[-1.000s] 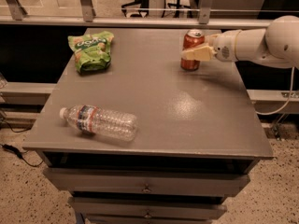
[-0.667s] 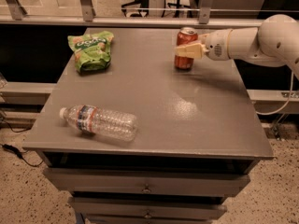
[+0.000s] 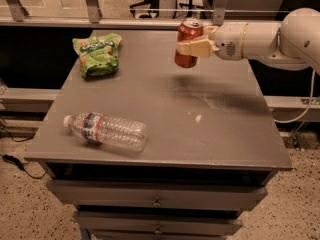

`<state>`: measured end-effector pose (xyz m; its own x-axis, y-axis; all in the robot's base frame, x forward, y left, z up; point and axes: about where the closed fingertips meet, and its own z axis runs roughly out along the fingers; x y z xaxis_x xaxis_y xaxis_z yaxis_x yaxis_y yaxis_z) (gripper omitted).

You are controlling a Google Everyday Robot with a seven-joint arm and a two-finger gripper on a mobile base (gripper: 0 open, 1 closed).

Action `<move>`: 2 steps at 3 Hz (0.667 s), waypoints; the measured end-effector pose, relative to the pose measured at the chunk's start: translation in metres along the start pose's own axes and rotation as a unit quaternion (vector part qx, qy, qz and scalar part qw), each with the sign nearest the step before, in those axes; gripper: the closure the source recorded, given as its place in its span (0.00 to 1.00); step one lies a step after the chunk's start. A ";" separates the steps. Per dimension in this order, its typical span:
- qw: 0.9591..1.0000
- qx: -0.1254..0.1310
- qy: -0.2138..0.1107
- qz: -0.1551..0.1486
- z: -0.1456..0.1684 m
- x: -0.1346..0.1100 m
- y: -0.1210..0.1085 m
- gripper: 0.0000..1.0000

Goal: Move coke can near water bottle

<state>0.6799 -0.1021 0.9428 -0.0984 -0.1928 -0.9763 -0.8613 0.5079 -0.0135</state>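
The coke can [image 3: 187, 56] is red-orange with a silver top. It is upright and lifted above the far middle of the grey table [image 3: 165, 109]. My gripper [image 3: 192, 47] reaches in from the right and is shut on the can's side. The water bottle [image 3: 107, 130] is clear with a white cap and a red-and-blue label. It lies on its side near the table's front left, well apart from the can.
A green snack bag [image 3: 98, 53] lies at the table's far left. My white arm [image 3: 265, 39] stretches over the table's far right edge. Drawers [image 3: 157, 201] sit below the tabletop. A rail [image 3: 90, 21] runs behind the table.
My gripper has lifted the coke can off the table and carried it left, toward the table's middle. The bottle and the bag have not moved.
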 end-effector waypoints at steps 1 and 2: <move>1.000 0.000 0.000 0.000 0.000 0.000 0.000 1.00; 1.000 -0.016 -0.018 0.007 0.007 -0.003 0.025 1.00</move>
<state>0.6624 -0.0834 0.9444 -0.0928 -0.1561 -0.9834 -0.8758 0.4826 0.0061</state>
